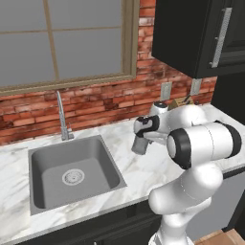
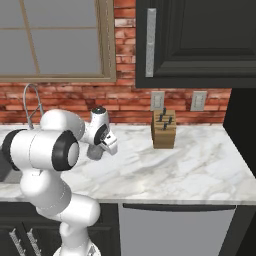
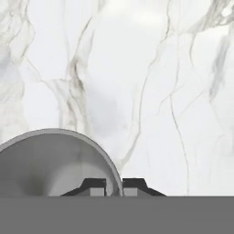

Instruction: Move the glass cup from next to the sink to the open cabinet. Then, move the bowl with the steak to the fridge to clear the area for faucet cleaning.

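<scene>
We see our white arm [image 2: 45, 150] rising from the lower left, its hand bent down over the marble table [image 2: 165, 165]. Under the hand is the glass cup [image 2: 95, 151], its rim held between the jaws. Behind the arm the faucet [image 2: 31, 102] arches in front of the window [image 2: 55, 40]. A wooden knife block [image 2: 164, 129] sits well apart to the right, against the brick wall [image 2: 125, 100], below two outlets [image 2: 158, 100]. Above it hangs the black cabinet [image 2: 200, 40] with a long grey bar handle [image 2: 150, 42].
</scene>
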Robot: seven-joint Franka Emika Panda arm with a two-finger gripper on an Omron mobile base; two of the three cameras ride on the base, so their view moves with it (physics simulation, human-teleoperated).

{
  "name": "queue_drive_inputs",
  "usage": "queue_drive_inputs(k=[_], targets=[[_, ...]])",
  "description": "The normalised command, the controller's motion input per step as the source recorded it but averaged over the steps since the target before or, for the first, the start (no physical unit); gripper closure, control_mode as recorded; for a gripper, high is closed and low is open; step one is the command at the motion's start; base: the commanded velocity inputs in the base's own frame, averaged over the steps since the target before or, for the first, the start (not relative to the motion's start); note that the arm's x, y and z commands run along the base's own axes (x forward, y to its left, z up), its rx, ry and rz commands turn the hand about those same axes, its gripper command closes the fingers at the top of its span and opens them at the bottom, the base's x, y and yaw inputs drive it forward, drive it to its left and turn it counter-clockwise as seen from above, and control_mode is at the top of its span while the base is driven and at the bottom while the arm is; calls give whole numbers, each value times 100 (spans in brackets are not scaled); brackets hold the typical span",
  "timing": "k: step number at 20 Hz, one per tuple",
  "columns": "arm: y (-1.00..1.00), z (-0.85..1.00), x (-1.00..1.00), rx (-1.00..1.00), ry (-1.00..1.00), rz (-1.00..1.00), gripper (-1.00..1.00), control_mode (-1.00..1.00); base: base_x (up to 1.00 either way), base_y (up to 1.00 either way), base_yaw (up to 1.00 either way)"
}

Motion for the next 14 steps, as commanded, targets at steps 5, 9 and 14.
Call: queue_drive_inputs(k=[5, 9, 14], targets=[[0, 15, -21, 0, -7, 0, 100, -100, 0, 0, 0], [0, 75, -55, 0, -32, 0, 100, -100, 0, 0, 0], [5, 77, -69, 0, -33, 5, 100, -100, 0, 0, 0]])
